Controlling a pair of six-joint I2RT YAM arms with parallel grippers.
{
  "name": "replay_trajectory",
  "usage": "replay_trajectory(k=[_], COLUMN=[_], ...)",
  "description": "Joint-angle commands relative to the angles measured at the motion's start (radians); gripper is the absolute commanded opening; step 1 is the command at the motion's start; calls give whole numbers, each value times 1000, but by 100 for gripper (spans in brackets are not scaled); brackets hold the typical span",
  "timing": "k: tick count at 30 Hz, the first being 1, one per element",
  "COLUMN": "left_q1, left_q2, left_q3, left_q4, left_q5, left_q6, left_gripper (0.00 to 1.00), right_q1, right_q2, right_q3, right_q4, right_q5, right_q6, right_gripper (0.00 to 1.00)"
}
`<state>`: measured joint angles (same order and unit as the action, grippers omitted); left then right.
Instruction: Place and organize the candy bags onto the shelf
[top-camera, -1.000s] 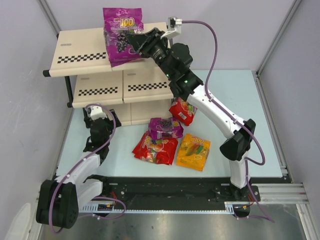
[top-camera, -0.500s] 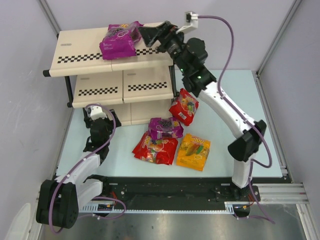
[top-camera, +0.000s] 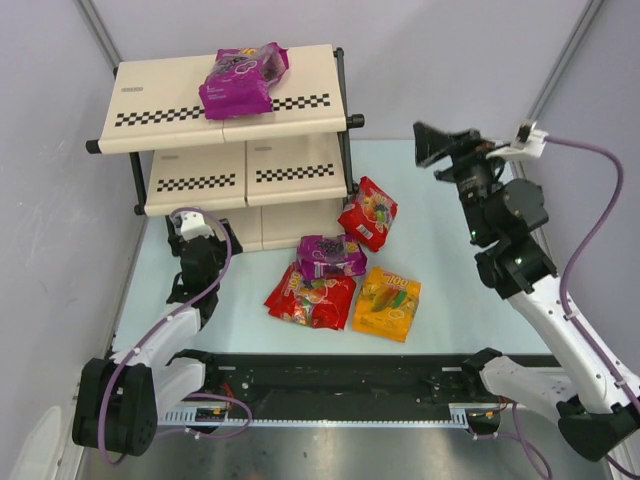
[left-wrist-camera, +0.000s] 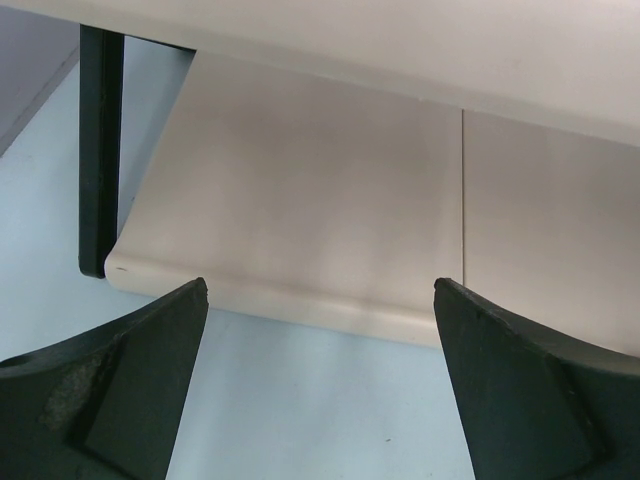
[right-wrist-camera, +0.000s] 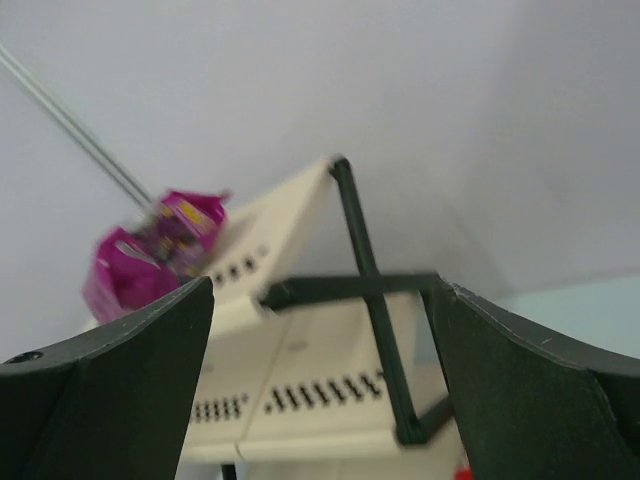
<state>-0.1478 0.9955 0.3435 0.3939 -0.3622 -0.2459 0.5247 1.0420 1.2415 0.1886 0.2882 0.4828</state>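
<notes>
The shelf (top-camera: 180, 100) stands at the back left. One magenta-purple candy bag (top-camera: 243, 80) lies on its top board; it also shows blurred in the right wrist view (right-wrist-camera: 150, 255). On the table lie a red bag (top-camera: 368, 212), a purple bag (top-camera: 331, 256), a red bag (top-camera: 311, 295) and an orange-yellow bag (top-camera: 387, 303). My right gripper (top-camera: 432, 146) is open and empty, raised to the right of the shelf, well apart from it. My left gripper (top-camera: 200, 232) is open and empty, low by the shelf's bottom board (left-wrist-camera: 320, 210).
The shelf's black frame post (right-wrist-camera: 370, 300) and a crossbar fill the middle of the right wrist view. Grey walls enclose the table on three sides. A black rail (top-camera: 340, 375) runs along the near edge.
My right gripper has let go of the purple bag on the top board, opened, and swung away to the right. The left arm has not moved.
</notes>
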Motion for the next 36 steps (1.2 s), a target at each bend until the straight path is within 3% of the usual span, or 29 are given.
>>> replay_trajectory(k=[1, 7, 11, 21, 28, 32, 35, 36], left_q1=[10, 10, 10, 10, 10, 10, 10, 10], left_q2=[-8, -8, -5, -1, 0, 0, 0, 0], left_q3=[23, 22, 25, 28, 28, 28, 28, 28], left_q4=[19, 20, 19, 19, 19, 19, 19, 20], left_q5=[-6, -4, -1, 3, 5, 5, 3, 3], left_q6=[-20, -16, -15, -13, -13, -12, -12, -12], left_gripper=[100, 100, 100, 100, 100, 100, 100, 100], right_q1=[23, 57, 60, 96, 138, 133, 126, 124], right_q2=[-37, -76, -27, 157, 294, 343, 377, 392], right_q3=[-256, -552, -626, -674, -674, -674, -672, -672], right_q4=[-224, -199, -135, 83, 153, 192, 235, 245], right_q5=[45, -53, -136, -274, -235, -225, -236, -250], right_q6=[82, 123, 166, 267, 353, 393, 408, 410], right_gripper=[92, 91, 95, 97, 96, 92, 82, 75])
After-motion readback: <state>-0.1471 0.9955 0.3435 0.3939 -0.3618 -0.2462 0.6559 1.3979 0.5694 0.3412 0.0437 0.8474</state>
